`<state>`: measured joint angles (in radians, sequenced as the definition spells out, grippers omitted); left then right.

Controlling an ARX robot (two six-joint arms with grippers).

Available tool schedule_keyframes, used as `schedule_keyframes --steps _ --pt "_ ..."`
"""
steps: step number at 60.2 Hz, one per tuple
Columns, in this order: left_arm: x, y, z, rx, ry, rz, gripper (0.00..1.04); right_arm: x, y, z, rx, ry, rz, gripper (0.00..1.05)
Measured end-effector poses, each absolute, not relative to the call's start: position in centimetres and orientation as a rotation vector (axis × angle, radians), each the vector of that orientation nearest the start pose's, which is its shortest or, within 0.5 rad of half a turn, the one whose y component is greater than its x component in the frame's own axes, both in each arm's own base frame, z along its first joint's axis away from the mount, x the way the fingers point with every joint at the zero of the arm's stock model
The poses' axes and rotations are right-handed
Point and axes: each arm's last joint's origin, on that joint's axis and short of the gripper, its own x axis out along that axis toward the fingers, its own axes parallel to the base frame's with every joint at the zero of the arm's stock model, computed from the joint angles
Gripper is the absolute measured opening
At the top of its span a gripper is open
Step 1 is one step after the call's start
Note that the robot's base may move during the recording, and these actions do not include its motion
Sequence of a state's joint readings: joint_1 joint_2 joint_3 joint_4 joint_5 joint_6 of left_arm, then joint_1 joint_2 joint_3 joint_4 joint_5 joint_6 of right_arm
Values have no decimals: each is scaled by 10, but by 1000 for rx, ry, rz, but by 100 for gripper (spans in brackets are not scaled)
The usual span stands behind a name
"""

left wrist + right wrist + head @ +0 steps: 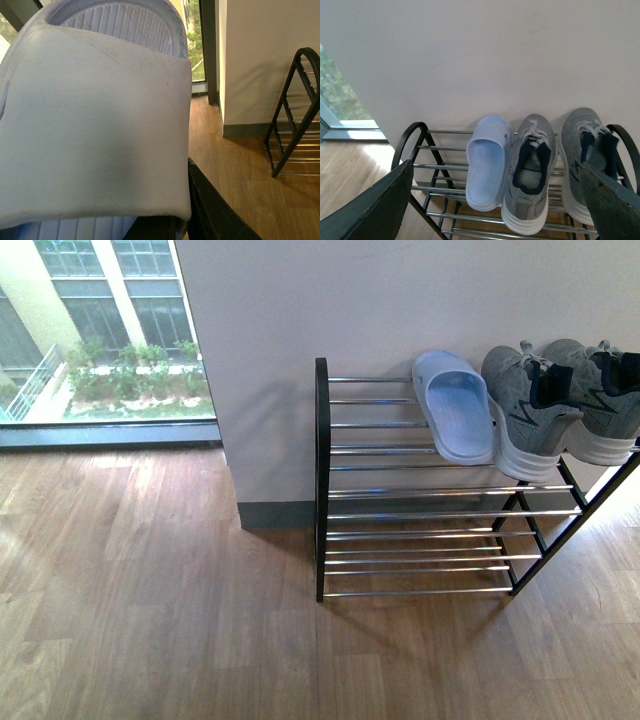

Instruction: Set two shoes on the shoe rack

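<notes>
1. On my front view the shoe rack [420, 490] stands on the wood floor [150, 620] against the pale wall [400, 300], at about 3 o'clock in the picture; a window [100, 330] sits at 10 o'clock.
2. I count three shoes on the top tier: one pale blue slide [455, 405], then two grey sneakers [528, 415] touching it and each other toward 3 o'clock.
3. The lower tiers show only bare chrome rods [420, 565].
4. Right wrist view: my right hand [495, 210] is spread wide, its two dark fingers [375, 205] apart with nothing between, pointing toward the rack from a distance.
5. Left wrist view: the second slide [95, 115] fills the picture, lying against my left hand [165, 227]; I cannot tell whether the fingers are pinching it.
6. The rack's black side frame [295, 110] is well apart from that slide.
</notes>
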<state>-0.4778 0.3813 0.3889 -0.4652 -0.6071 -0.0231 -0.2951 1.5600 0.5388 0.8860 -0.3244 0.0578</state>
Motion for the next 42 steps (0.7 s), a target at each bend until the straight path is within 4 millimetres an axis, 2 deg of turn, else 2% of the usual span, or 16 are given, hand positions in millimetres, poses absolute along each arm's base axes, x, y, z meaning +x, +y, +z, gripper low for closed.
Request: schedule_keyframes --steps 13,18,28,35,40,42 --pt "98 -32 223 214 391 131 2 275 -77 175 94 118 8 93" --pt "98 -32 223 214 390 132 2 261 -67 174 34 16 -19 76" --pt "98 -32 223 214 390 132 2 225 -41 160 13 18 -7 41" --pt "98 -32 223 214 391 131 2 205 -29 162 9 10 -8 15" --pt "98 -32 223 214 391 131 2 196 -25 162 9 14 -10 2" --pt "98 -32 223 214 391 131 2 193 -23 161 8 16 -7 2"
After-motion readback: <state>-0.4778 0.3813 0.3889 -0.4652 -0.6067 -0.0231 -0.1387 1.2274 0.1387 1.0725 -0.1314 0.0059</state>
